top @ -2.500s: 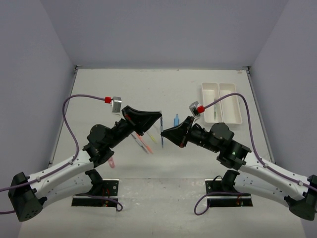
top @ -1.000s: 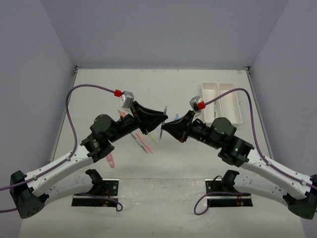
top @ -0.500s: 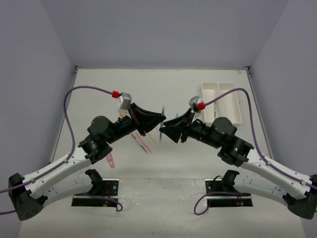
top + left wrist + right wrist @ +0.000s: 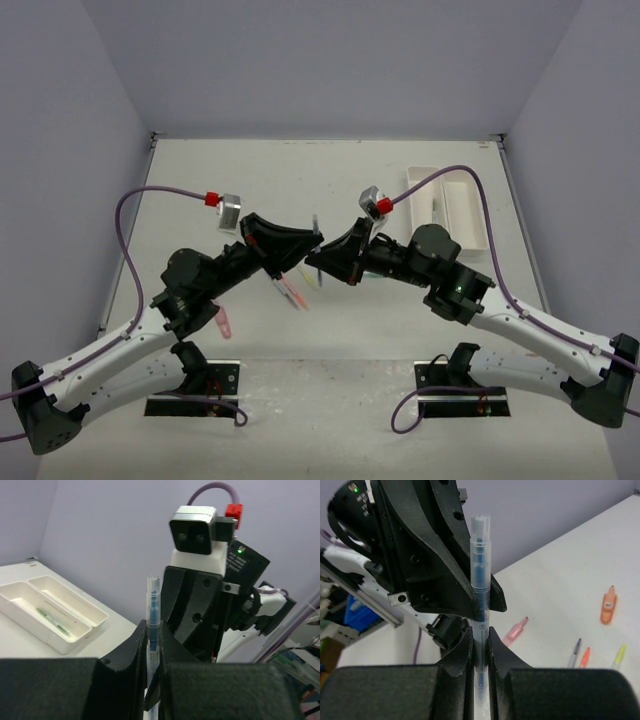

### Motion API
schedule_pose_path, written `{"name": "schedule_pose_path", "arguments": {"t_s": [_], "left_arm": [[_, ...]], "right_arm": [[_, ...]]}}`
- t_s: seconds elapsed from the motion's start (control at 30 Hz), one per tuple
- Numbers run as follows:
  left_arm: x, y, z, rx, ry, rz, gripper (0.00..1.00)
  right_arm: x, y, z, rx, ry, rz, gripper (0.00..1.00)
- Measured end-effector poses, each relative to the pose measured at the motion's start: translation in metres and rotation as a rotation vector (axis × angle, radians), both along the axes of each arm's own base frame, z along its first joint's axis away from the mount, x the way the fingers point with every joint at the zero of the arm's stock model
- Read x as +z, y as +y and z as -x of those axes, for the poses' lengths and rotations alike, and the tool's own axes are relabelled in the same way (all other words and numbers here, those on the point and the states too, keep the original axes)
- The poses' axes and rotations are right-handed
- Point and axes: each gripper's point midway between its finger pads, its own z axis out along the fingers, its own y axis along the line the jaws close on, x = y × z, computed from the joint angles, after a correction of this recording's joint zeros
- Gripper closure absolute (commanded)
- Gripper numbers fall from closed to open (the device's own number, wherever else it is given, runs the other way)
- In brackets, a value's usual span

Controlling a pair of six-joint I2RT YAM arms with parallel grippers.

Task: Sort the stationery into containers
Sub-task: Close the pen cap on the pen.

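Loose stationery: a pink marker lies nearest, at the lower left of the overhead view. Several thin pens lie on the counter below the two meeting grippers.
Left gripper: jaws clamped on the blue pen, which stands upright between them.
Right gripper: jaws clamped on the same pen, facing the left gripper at the centre of the overhead view.
Pen's place: it is held in the air above the counter, gripped by both arms at once.
Containers: two white trays sit side by side at the upper right of the overhead view, well apart from the pen. One already holds a green pen.
Step in hand: this looks like a handover of the pen, probably from left to right, since the trays lie on the right arm's side.
Next move: the left jaws should part and back away first. The right arm can then swing to the upper right and lay the pen lengthwise in a tray. Pulling before the left lets go could twist the pen loose.
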Motion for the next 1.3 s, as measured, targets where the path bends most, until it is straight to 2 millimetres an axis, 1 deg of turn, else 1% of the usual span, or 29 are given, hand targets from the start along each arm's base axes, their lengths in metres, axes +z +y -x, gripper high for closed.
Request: {"name": "schedule_pose_path", "arguments": {"t_s": [0.07,0.1,0.13,0.17,0.2,0.23,0.27,0.3,0.37,0.6,0.67,0.77,0.87,0.93,0.97,1.0,1.03,1.07,1.3], "left_arm": [[0.003,0.001,0.000,0.002,-0.003,0.014,0.98],[0.004,0.002,0.001,0.002,-0.005,0.016,0.89],[0.004,0.002,0.001,0.004,-0.007,0.017,0.74],[0.003,0.002,0.000,0.006,-0.004,0.014,0.66],[0.003,0.002,0.000,0.008,-0.002,0.005,0.56],[0.002,0.002,-0.001,0.011,-0.004,-0.008,0.50],[0.003,0.002,-0.001,0.012,-0.003,-0.015,0.47],[0.004,0.002,-0.001,0.015,-0.003,-0.023,0.47],[0.008,0.003,-0.002,0.026,-0.006,-0.038,0.52],[0.030,0.007,-0.011,0.084,-0.021,-0.069,0.51],[0.032,0.006,-0.014,0.093,-0.020,-0.081,0.51],[0.026,0.001,-0.018,0.098,-0.009,-0.109,0.53],[0.017,-0.003,-0.022,0.093,0.010,-0.140,0.63],[0.012,-0.006,-0.022,0.083,0.016,-0.153,0.75],[0.011,-0.007,-0.021,0.077,0.018,-0.158,0.83],[0.010,-0.008,-0.020,0.070,0.020,-0.160,0.89],[0.010,-0.009,-0.019,0.062,0.021,-0.160,0.92],[0.010,-0.009,-0.018,0.056,0.021,-0.159,1.00],[0.013,-0.011,-0.014,0.029,0.027,-0.127,1.00]], "right_arm": [[0.003,0.001,0.001,0.009,-0.002,-0.003,1.00],[0.004,0.002,0.001,0.010,-0.003,-0.003,1.00],[0.005,0.002,0.001,0.011,-0.003,-0.003,1.00],[0.004,0.002,0.001,0.011,-0.003,0.000,1.00],[0.003,0.001,0.001,0.010,-0.001,0.006,1.00],[0.001,0.001,0.000,0.006,0.001,0.012,1.00],[-0.001,0.001,0.000,0.002,0.003,0.019,1.00],[-0.002,0.000,-0.001,-0.002,0.005,0.026,1.00],[-0.007,-0.002,-0.002,-0.013,0.011,0.045,1.00],[-0.013,-0.010,0.002,-0.016,0.016,0.078,1.00],[-0.014,-0.011,0.003,-0.016,0.018,0.084,1.00],[-0.015,-0.011,0.003,-0.016,0.018,0.089,1.00],[-0.015,-0.012,0.003,-0.016,0.019,0.091,1.00],[-0.015,-0.012,0.003,-0.016,0.020,0.095,1.00],[-0.015,-0.012,0.003,-0.016,0.020,0.096,1.00],[-0.015,-0.012,0.003,-0.017,0.021,0.098,1.00],[-0.016,-0.012,0.003,-0.018,0.022,0.100,1.00],[-0.016,-0.013,0.003,-0.018,0.023,0.102,1.00],[-0.011,-0.016,0.001,-0.039,0.025,0.120,1.00]]}}
